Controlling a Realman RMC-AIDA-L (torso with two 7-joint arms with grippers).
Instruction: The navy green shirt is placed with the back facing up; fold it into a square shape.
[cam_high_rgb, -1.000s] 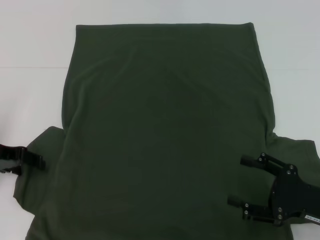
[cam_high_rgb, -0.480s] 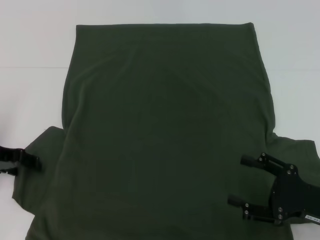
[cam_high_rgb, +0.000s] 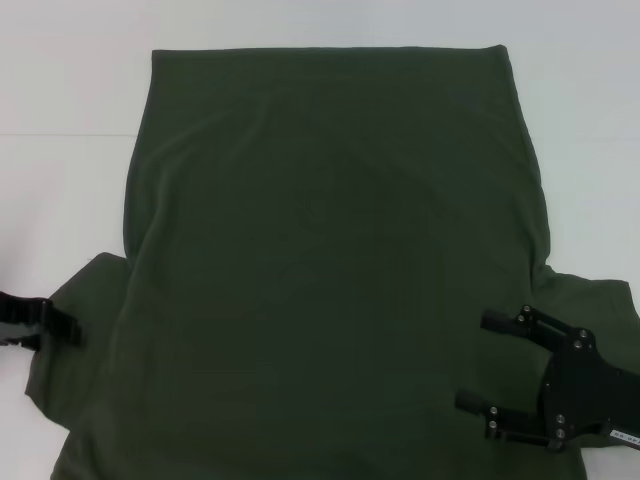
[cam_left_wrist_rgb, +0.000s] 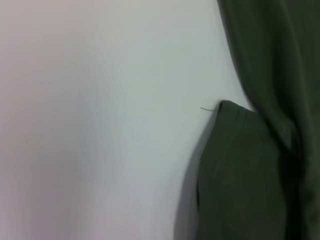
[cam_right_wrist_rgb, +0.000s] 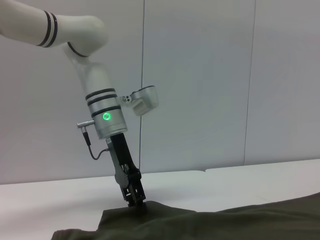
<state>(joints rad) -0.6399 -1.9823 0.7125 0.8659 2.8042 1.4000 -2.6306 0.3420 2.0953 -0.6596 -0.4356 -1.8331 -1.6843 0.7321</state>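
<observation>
One navy green shirt fills the middle of the frame. Two black claws show: the left claw at the lower left edge, the right claw at the lower right. One white counter lies beneath.

A bare robot lab or test cell. The plain white flat surface shows around the edges of the head view. Behind it stand seamed pale grey wall panels.

My white table, with one garment on it.
The navy green shirt lies flat on my table, plain side up, sleeves spread sideways; bare table surface shows beyond the shirt's far hem and beside both sleeves.
</observation>
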